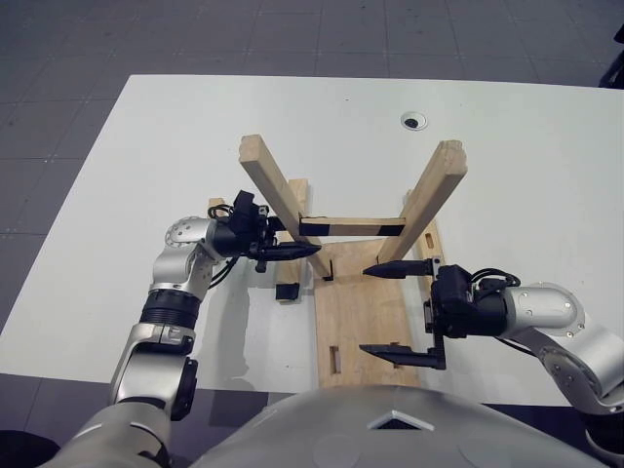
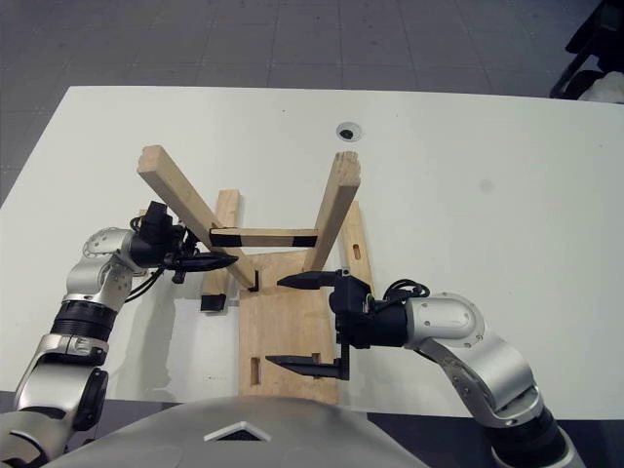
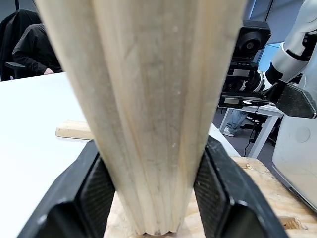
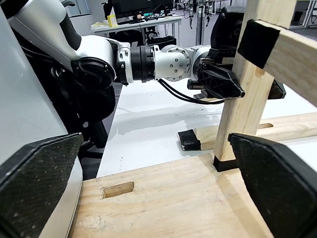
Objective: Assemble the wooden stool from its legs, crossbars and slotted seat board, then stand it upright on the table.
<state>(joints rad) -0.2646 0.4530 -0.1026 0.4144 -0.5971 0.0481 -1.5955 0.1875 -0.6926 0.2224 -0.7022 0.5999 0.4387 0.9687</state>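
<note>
The slotted seat board (image 1: 375,312) lies flat near the table's front edge. Two wooden legs stand in it, splayed outward: the left leg (image 1: 273,180) and the right leg (image 1: 434,190). A crossbar (image 1: 351,226) with black ends joins them. My left gripper (image 1: 304,250) is shut on the left leg low down; in the left wrist view the leg (image 3: 143,99) is squeezed between both pads (image 3: 94,193). My right gripper (image 1: 390,310) is open above the seat board in front of the right leg, with nothing between its fingers (image 4: 34,173).
Loose wooden pieces (image 1: 219,207) lie on the table behind the legs, and a long black-tipped piece (image 1: 286,290) lies left of the board. A round cable hole (image 1: 413,121) sits far back. White table (image 1: 146,146) spreads wide on both sides.
</note>
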